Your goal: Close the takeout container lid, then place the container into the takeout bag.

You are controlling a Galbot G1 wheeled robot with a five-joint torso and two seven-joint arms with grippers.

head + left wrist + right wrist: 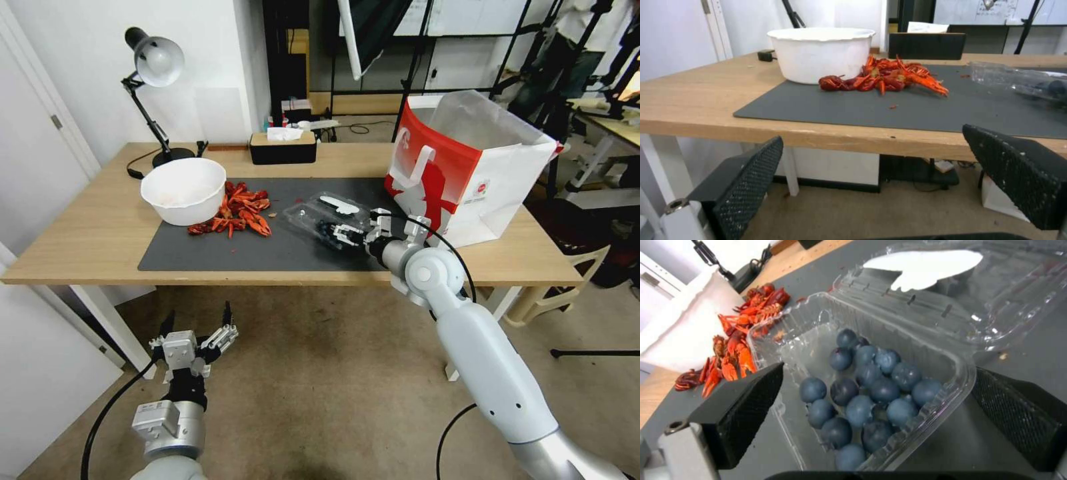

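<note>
Jaws spread wide, right gripper (871,413) straddled the blueberry container (862,390).
Lid (951,290) lay open beyond; closing needed it flipped.

Bag (467,167): red and white. Bowl (183,190): white. Mat (267,243): dark grey. Crayfish (240,210): red-orange. Container (871,383): clear; blueberries (862,396) dark blue.

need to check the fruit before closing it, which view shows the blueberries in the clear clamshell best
The right wrist view: it looks straight into the open clear plastic clamshell tray, so the dark blueberries can each be told apart. The head view gives only a small dark cluster beside the right gripper. The left wrist view catches just a dark blur at its edge.
</note>
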